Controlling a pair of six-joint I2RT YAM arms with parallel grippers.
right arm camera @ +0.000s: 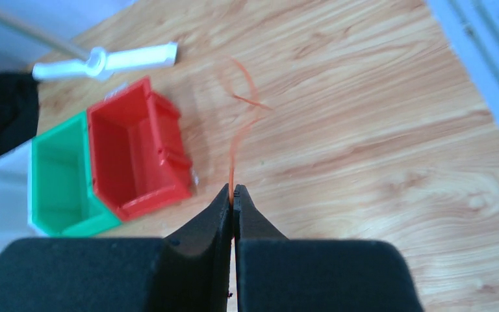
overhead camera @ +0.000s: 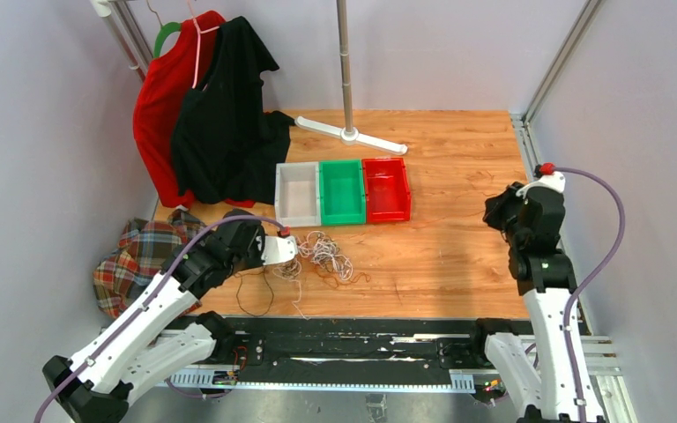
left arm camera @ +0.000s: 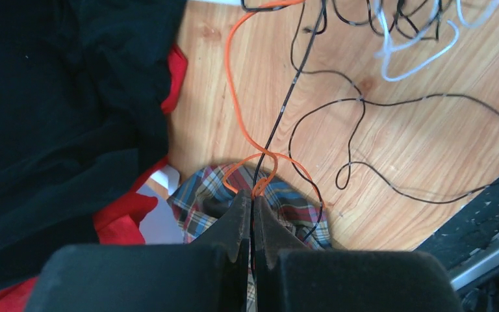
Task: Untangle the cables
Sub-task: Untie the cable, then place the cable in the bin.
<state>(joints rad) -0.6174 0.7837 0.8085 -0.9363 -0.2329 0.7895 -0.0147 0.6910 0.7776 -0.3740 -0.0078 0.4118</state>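
The cables (overhead camera: 324, 256) lie as a loose tangle of white, orange and black wires on the wooden table, in front of the bins. My left gripper (overhead camera: 280, 249) is at the tangle's left edge. In the left wrist view, the left gripper (left arm camera: 252, 198) is shut on a looped orange cable (left arm camera: 232, 97) and a thin black cable (left arm camera: 279, 120). Other black strands (left arm camera: 390, 104) and white strands (left arm camera: 416, 55) trail across the wood. My right gripper (overhead camera: 498, 211) is raised at the right side. In the right wrist view, the right gripper (right arm camera: 233, 193) is shut on a single thin orange cable (right arm camera: 239, 140).
White (overhead camera: 282, 196), green (overhead camera: 322, 192) and red (overhead camera: 405, 187) bins stand side by side behind the tangle. A plaid cloth (overhead camera: 137, 256) lies at the left edge. Red (overhead camera: 160, 106) and black (overhead camera: 225, 115) garments hang at the back left. A pole stand (overhead camera: 349, 134) is at the back.
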